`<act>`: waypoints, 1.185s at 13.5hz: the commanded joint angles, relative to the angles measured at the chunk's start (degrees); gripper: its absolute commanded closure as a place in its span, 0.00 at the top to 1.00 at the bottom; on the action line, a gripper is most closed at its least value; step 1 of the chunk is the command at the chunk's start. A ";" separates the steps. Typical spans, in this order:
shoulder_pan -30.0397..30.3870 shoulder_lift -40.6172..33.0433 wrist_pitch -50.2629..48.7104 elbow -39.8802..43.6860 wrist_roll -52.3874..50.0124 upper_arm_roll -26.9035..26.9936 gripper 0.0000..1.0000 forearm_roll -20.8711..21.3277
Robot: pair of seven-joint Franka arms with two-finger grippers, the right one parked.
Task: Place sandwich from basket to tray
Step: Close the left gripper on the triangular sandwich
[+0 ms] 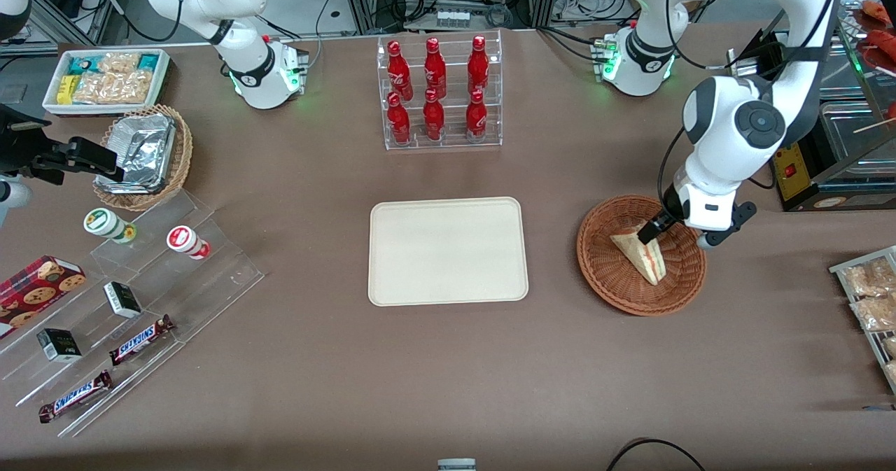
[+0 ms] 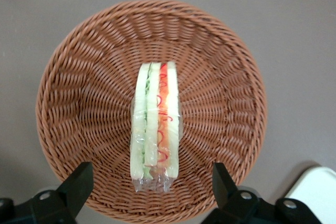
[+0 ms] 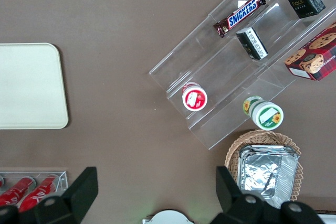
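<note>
Starting at the parked arm's end of the brown table (image 1: 448, 380), a white bin of snack packets (image 1: 165, 72) sits farthest from the front camera, with a foil-lined wicker basket (image 1: 183, 159) just nearer and a clear stepped display (image 1: 231, 269) holding Snickers bars (image 1: 140, 340) nearer still. At the middle of the table stands a clear rack of red bottles (image 1: 441, 96), and nearer the camera than it lies the cream tray (image 1: 448, 250), flat and bare. Toward the working arm's end, beside the tray but apart from it, rests the reddish-brown woven basket (image 1: 607, 278). The sandwich (image 1: 640, 252) lies in the basket's middle, its red and green filling edge turned up toward the wrist camera. The pincer (image 1: 648, 233) hangs over the basket above the sandwich's farther corner, released: in the wrist view its two fingers (image 2: 79, 179) stand wide apart on either side of the sandwich (image 2: 156, 124), touching neither it nor the basket (image 2: 84, 103).
</note>
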 commanded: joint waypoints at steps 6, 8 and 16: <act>-0.43 7.54 5.66 0.24 -4.38 0.12 1.00 -0.10; -0.43 8.95 6.28 0.33 -4.38 0.12 1.00 -0.01; -0.34 4.83 -2.55 3.03 -2.71 0.12 0.00 0.08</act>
